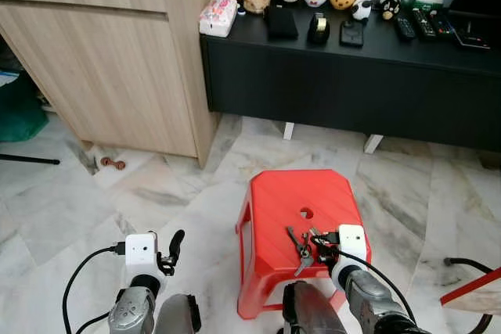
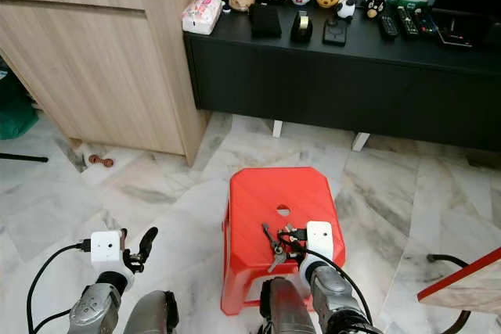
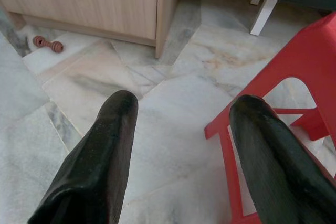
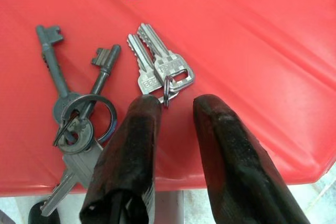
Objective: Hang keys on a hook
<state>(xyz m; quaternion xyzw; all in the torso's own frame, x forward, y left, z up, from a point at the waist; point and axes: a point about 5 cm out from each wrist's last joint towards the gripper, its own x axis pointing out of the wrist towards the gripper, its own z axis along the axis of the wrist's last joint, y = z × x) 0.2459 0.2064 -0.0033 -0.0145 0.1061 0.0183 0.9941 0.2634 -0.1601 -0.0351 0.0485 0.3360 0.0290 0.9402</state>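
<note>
A bunch of keys (image 1: 301, 246) lies near the front edge of a red plastic stool (image 1: 297, 193). It holds two silver keys (image 4: 160, 66) on a small ring and two dark long-shafted keys (image 4: 68, 93) on a bigger ring. My right gripper (image 4: 178, 103) hovers low over the stool's front edge, open by a narrow gap. Its fingertips are right at the small ring of the silver keys. My left gripper (image 3: 181, 103) is open and holds nothing, above the marble floor to the left of the stool.
A wooden cabinet (image 1: 102, 60) stands at the back left. Beside it is a black low console (image 1: 352, 76) carrying figurines, jars and remotes. A small brown dumbbell-shaped object (image 1: 112, 163) lies on the floor by the cabinet. A red-edged board (image 1: 470, 287) juts in at the lower right.
</note>
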